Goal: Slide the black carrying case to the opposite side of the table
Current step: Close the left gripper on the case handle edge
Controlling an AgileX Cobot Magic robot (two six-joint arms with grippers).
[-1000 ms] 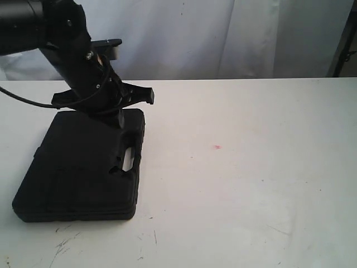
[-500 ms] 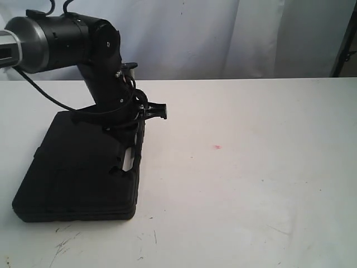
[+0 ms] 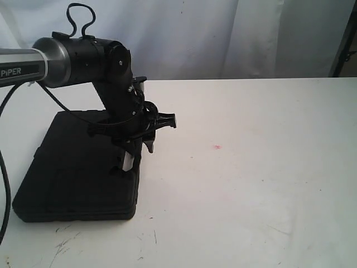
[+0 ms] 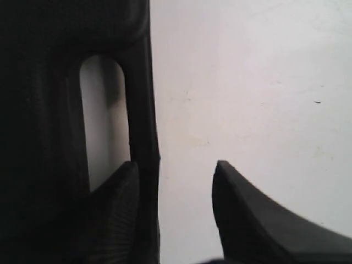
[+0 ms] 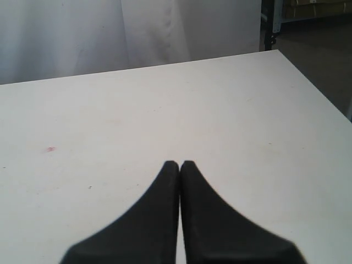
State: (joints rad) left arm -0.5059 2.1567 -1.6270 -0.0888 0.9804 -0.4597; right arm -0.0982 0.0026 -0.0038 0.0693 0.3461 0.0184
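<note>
The black carrying case (image 3: 72,173) lies flat at the left of the white table (image 3: 251,184). Its handle side faces the middle of the table. My left gripper (image 3: 143,149) is open and points down at that side. In the left wrist view, one finger (image 4: 118,209) sits in the handle slot (image 4: 104,115). The other finger (image 4: 247,214) is over bare table, so the handle bar (image 4: 144,110) stands between the jaws of the left gripper (image 4: 176,168). My right gripper (image 5: 180,164) is shut on nothing, well above the table; the exterior view does not show it.
A small pink spot (image 3: 217,147) marks the table near the middle, also the pink spot (image 5: 50,149) in the right wrist view. Dark scratches (image 3: 61,243) lie at the front left. A white curtain (image 3: 223,33) hangs behind the far edge.
My left arm has swung lower and to the right, bringing the gripper down from above the case's far corner to its handle. The case has not moved.
</note>
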